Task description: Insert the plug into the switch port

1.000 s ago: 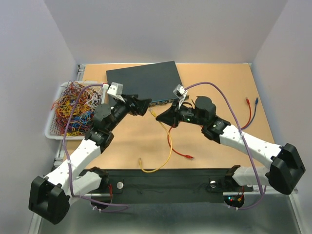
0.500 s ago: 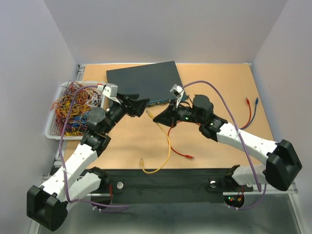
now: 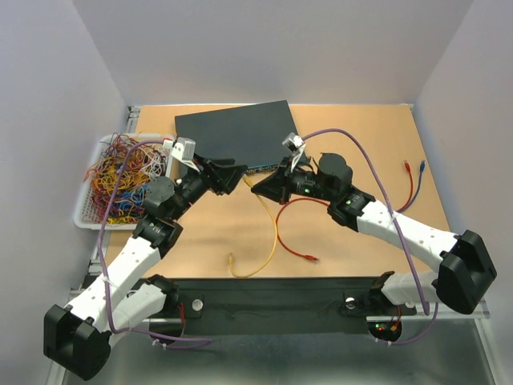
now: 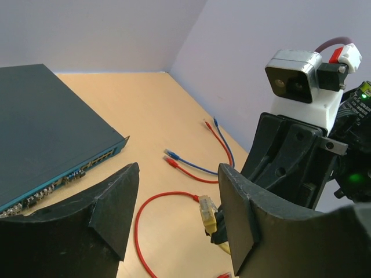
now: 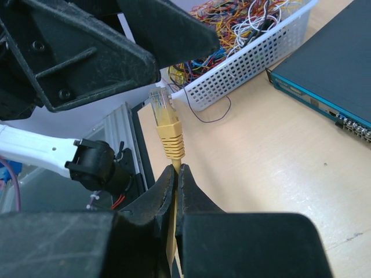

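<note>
Plug [image 5: 165,119] nearer switch [image 4: 46,133], just beyond right fingers [image 5: 167,180] clamping its cable [image 3: 276,233]; left fingers [image 4: 124,191] open, empty.

1. A robotics lab cell is shown, not a home or a shop.
2. A wooden tabletop [image 3: 361,249] is boxed in on three sides by plain pale walls [image 3: 264,48].
3. A left arm [image 3: 128,261] and a right arm [image 3: 405,231], both white and black, are bolted to a dark rail [image 3: 272,306] at the near edge, over a metal frame.
4. A small camera [image 4: 293,81] is carried on a wrist, and purple leads [image 3: 377,172] are looped along the arms.
5. Network gear is laid out: a switch [image 3: 236,136], a yellow cable [image 5: 168,136], a red cable [image 4: 137,229], a blue cable [image 4: 194,167], and a white basket [image 3: 83,218] heaped with tangled wires [image 3: 124,176].
6. Small lit lamps [image 3: 377,327] are seen by the right base.
</note>
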{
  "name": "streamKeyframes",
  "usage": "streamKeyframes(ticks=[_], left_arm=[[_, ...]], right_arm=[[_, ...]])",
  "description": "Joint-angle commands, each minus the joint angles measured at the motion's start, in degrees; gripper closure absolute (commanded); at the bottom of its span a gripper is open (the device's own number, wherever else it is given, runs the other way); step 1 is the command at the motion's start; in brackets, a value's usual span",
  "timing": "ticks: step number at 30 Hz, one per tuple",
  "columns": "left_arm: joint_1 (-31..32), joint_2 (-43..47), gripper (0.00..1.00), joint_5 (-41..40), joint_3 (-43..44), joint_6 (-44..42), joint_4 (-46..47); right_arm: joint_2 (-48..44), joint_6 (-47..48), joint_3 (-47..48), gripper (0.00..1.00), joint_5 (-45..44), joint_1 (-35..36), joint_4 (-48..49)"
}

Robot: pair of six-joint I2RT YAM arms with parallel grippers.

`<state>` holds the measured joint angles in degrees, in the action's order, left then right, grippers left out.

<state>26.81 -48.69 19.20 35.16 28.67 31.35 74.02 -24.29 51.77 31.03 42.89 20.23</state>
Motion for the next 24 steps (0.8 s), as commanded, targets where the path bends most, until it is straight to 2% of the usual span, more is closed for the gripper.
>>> streamKeyframes(ticks=[1,7,11,13,16,18,19,21,22,24], left_arm=[[0.79,-0.09,0.34,1.98,-0.35,1.04,2.13],[2.11,-0.8,0.38,1.19,-0.79,1.22,2.13],[2.64,-1.23,0.46,0.84,-0.97,1.22,2.13],[2.99,-1.32,0.61,0.4,-1.06,1.22,2.13],[3.08,-1.67,0.77,0.22,-0.88,1.22,2.13],[3.08,-1.85,0.91,0.05,-0.7,1.39,2.13],[3.16,-1.94,0.96,-0.04,-0.53,1.48,2.13],[3.08,-2.11,1.0,0.05,-0.35,1.57,2.13],[3.16,-2.29,1.0,-0.13,-0.18,1.83,2.13],[3.16,-2.38,1.0,-0.39,-0.18,2.53,2.05]], right_arm=[[-1.42,-1.37,2.64,0.99,-2.54,0.52,4.38],[-1.95,-2.07,2.46,0.99,-3.25,0.52,5.0],[-2.47,-2.34,2.11,1.0,-3.34,0.52,5.35],[-2.74,-2.43,2.02,1.0,-3.43,0.52,5.44],[-3.18,-2.51,1.58,1.0,-3.43,0.61,5.44],[-3.62,-2.51,1.06,1.0,-3.6,0.52,5.26],[-3.88,-2.43,0.88,1.0,-3.87,0.52,5.0],[-4.32,-1.99,0.79,0.98,-4.22,0.52,4.04],[-4.5,-1.03,1.14,0.74,-4.65,0.61,3.07],[-5.37,1.6,1.58,0.38,-5.71,0.61,0.18]])
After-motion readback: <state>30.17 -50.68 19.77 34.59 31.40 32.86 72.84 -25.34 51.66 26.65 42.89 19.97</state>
